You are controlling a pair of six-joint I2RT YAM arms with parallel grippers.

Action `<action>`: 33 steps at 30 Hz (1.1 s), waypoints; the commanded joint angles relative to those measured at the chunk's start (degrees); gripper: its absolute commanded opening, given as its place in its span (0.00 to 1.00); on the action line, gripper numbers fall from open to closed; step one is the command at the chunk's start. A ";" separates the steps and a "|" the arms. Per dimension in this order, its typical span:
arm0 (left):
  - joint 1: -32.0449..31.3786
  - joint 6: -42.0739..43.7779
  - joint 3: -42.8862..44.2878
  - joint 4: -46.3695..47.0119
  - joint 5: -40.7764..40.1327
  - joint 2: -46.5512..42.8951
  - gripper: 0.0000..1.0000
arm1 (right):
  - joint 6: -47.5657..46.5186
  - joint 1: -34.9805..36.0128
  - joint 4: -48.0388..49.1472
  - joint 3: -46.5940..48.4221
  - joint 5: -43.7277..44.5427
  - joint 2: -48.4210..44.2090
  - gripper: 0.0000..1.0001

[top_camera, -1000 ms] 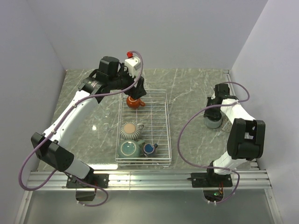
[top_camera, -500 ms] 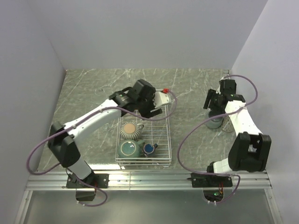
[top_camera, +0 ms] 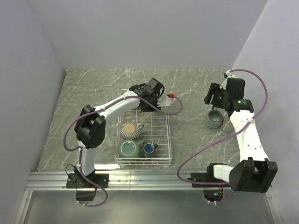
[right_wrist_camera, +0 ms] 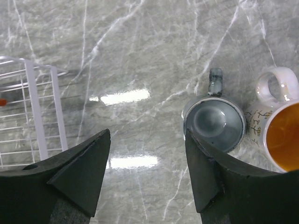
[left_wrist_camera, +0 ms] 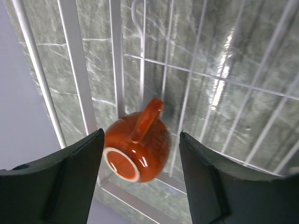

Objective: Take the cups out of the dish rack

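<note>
- Counter (top_camera: 187, 88): on my right side a grey-teal mug (right_wrist_camera: 214, 122) stands just beside the white mug with orange inside (right_wrist_camera: 280, 130).
- Dish rack (top_camera: 159, 122): its near end holds the ribbed beige cup (top_camera: 131, 130), a second grey-teal mug (top_camera: 128, 149) and the small dark-blue cup (top_camera: 149, 148).
- Left fingers (left_wrist_camera: 79, 177): I see them spread either side of the tipped red-brown mug (left_wrist_camera: 138, 149) at the rack's far end, not touching it.
- Right fingers (right_wrist_camera: 79, 172): spread, holding nothing, over bare counter.

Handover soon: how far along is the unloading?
Done: grey mug and white mug stand on the table, right tool open above. In hand: open left tool straddles the red-brown mug in the dish rack, not yet gripped. Left: ribbed beige cup, teal mug, blue cup.
</note>
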 commanded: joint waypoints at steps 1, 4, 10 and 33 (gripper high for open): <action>-0.13 5.11 4.15 -0.84 -4.17 3.03 0.71 | -0.77 0.36 0.83 0.16 -0.95 -1.53 0.72; 0.05 7.31 5.37 -3.13 -7.68 6.37 0.70 | -0.86 0.45 1.10 -0.19 -1.22 -1.80 0.72; 0.75 10.21 7.66 -3.83 -11.11 10.68 0.70 | -1.12 0.71 1.27 -0.63 -1.57 -2.06 0.72; -0.04 7.14 12.31 -9.02 -8.13 10.34 0.00 | -0.86 0.97 1.62 0.07 -2.80 -2.24 0.71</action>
